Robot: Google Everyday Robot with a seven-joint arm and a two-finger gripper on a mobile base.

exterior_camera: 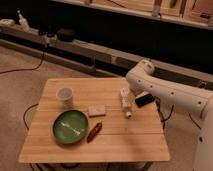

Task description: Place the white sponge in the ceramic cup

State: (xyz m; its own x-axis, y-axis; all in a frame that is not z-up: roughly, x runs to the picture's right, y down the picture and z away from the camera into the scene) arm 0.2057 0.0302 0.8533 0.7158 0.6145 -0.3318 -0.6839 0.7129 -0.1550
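White sponge (97, 110) lies flat on table (135, 140), just behind green plate (70, 126), to its right. Ceramic cup (65, 96) stands behind the plate, empty-looking. Gripper (144, 99) is well right of the plate; grip state cannot be told.

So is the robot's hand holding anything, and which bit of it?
Nothing, as far as shows. The gripper hangs at the table's edge beside the white bottle, and the white sponge lies on the table, apart from it.

White arm (172, 93) bent from the right — gripper (144, 99) low.
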